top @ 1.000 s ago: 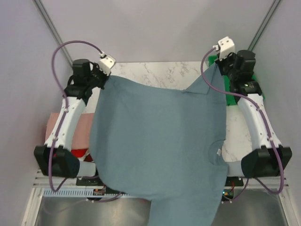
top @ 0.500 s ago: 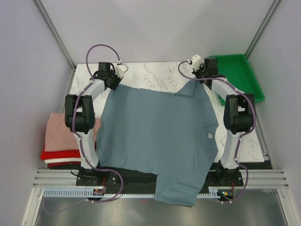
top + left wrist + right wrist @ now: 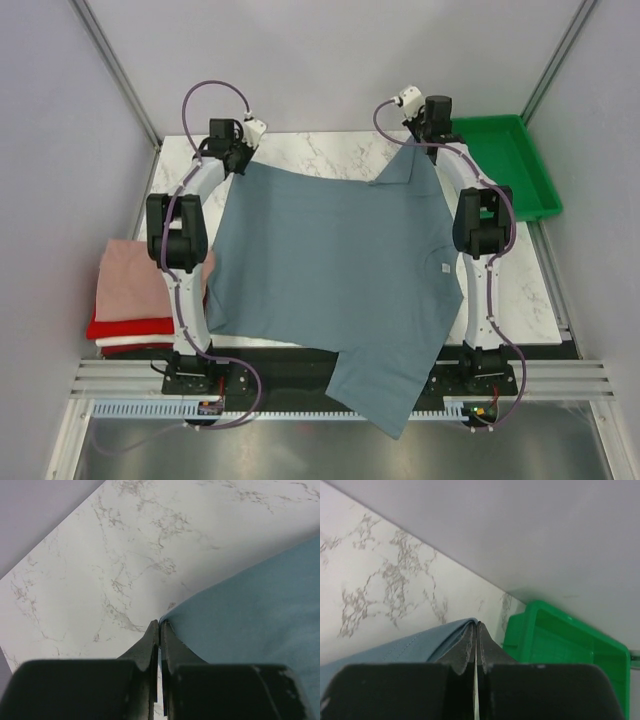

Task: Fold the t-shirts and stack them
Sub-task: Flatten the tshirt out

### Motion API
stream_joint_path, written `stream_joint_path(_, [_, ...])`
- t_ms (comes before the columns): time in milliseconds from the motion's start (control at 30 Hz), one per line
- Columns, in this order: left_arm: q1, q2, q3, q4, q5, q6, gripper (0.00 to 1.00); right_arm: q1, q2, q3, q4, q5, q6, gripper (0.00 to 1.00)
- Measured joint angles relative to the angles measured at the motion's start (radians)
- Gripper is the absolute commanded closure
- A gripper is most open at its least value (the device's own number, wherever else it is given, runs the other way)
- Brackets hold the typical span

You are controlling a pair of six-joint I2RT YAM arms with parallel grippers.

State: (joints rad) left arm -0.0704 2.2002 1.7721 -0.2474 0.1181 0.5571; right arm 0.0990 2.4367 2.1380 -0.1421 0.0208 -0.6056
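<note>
The slate blue-grey t-shirt (image 3: pixel 335 270) is spread across the marble table, its near end hanging over the front edge. My left gripper (image 3: pixel 243 160) is shut on the shirt's far left corner, with the cloth (image 3: pixel 250 610) pinched at the tips (image 3: pixel 160 627). My right gripper (image 3: pixel 418 148) is shut on the far right corner, with a fold of cloth (image 3: pixel 420 640) held at the tips (image 3: pixel 477 625). Both arms reach far over the table. Folded dusty-pink (image 3: pixel 130 280), red (image 3: pixel 125 328) and white (image 3: pixel 125 343) shirts lie stacked at the left.
A green plastic tray (image 3: pixel 505 160) stands at the far right, just beside my right gripper, and shows in the right wrist view (image 3: pixel 560 640). Bare marble (image 3: pixel 125 555) lies beyond the shirt's far edge. Grey walls close in behind and at both sides.
Both arms have stretched out away from the bases, drawing the shirt's far edge toward the back of the table. The shirt has come down from a raised drape and now lies flatter.
</note>
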Motion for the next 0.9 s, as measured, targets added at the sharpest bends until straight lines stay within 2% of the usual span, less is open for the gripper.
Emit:
stream_joint_path(233, [0.032,0.031,0.048,0.003,-0.023,-0.03,0.98,0.017,0.15,0.237,0.025,0.032,0.012,1.0])
stream_joint_path(500, [0.035,0.032,0.082,0.033,-0.064,-0.031,0.98,0.03,0.194,0.298,0.106,0.047,0.038,1.0])
stream_joint_path(633, [0.034,0.032,0.082,0.018,-0.046,-0.03,0.98,0.028,0.183,0.269,0.107,0.047,0.04,1.0])
stream_joint_path(767, [0.034,0.018,0.064,-0.01,0.014,-0.026,0.98,0.028,0.097,0.102,0.077,0.044,0.028,1.0])
stream_joint_path(900, [0.034,-0.03,0.017,-0.035,0.051,-0.018,0.98,0.028,0.015,0.012,-0.001,0.041,0.025,1.0])
